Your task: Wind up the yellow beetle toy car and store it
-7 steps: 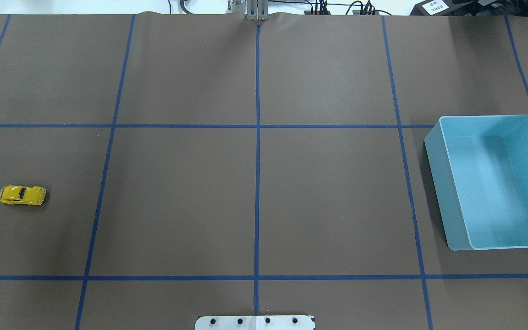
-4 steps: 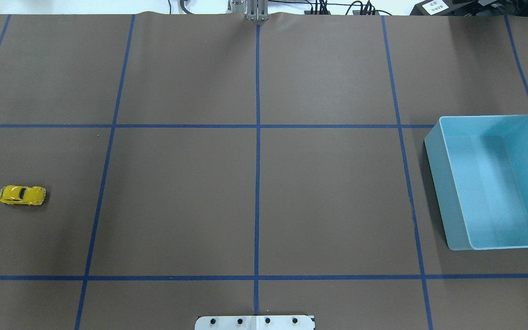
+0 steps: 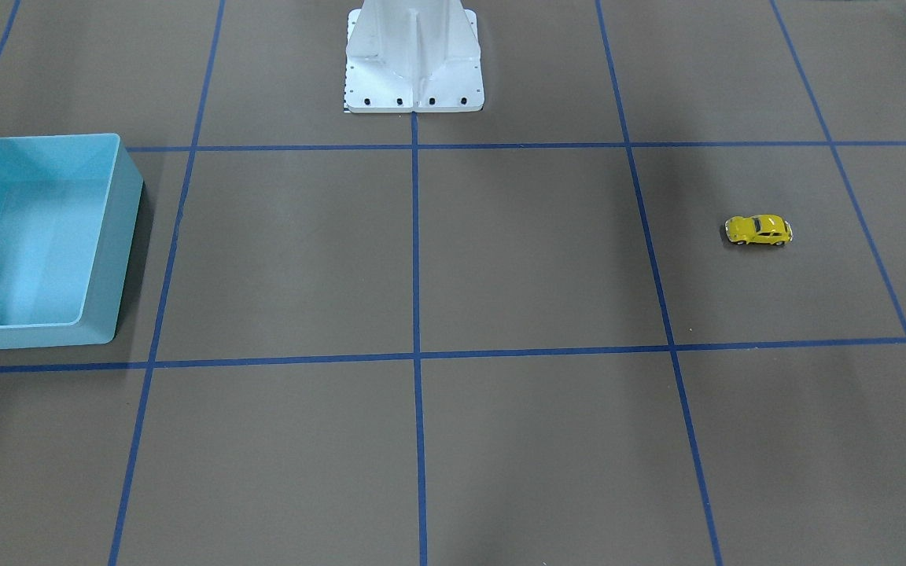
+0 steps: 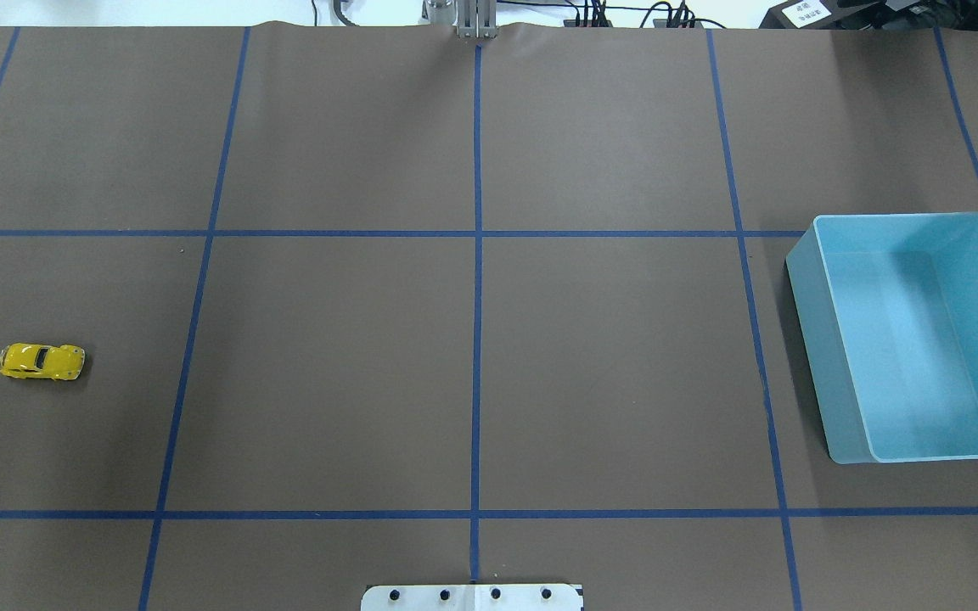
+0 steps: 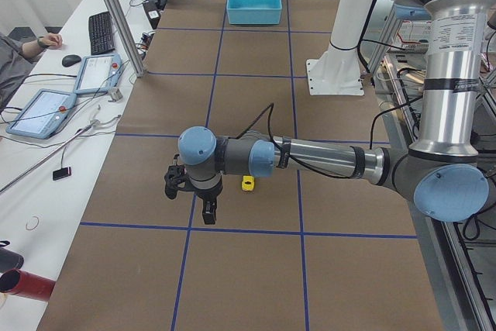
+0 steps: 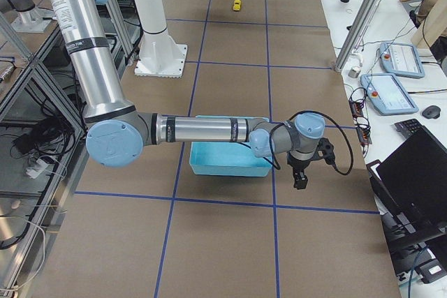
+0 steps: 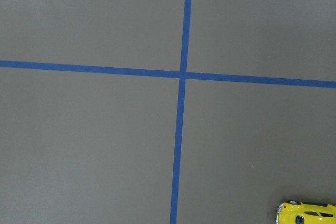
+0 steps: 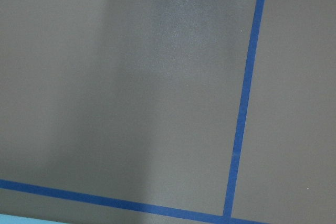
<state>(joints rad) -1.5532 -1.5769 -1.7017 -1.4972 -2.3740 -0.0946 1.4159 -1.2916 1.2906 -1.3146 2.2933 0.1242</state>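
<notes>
yellow beetle toy car (image 4: 41, 361) sits at the left of the brown table (image 4: 328, 382)
left gripper (image 5: 208, 211) hangs near it, right gripper (image 6: 300, 181) beside the blue bin (image 6: 230, 167) — whether either is open cannot be told

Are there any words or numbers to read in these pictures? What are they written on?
The white label, top right of the overhead view: too small to read.
Marks on the silver arm tube in the left side view: too blurred to read.
No words show on the yellow car or the blue bin.
</notes>
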